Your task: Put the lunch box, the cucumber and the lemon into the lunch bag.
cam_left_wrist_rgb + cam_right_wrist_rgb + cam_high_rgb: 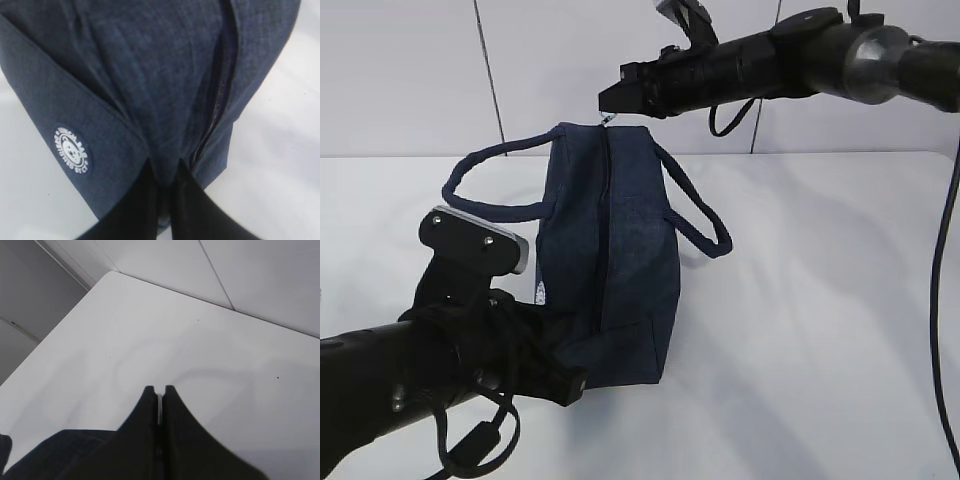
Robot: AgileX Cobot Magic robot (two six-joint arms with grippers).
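The dark navy lunch bag [620,250] stands on the white table with its top zipper [607,220] drawn shut along its length. My left gripper [558,345] is at the bag's near end, shut on a fold of the fabric [165,150]; the left wrist view shows the bag [150,75] filling the frame and my left gripper [164,169] pinching it. My right gripper [605,100] hovers over the far end, shut on the metal ring pull [609,120]. The right wrist view has the ring pull [159,405] between that gripper's [159,388] fingertips. The lunch box, cucumber and lemon are out of view.
Two loop handles flop outward, one to the left [490,160] and one to the right [705,215]. A round white logo patch [72,149] sits on the bag's side. The white table [820,300] runs back to a pale wall [410,70].
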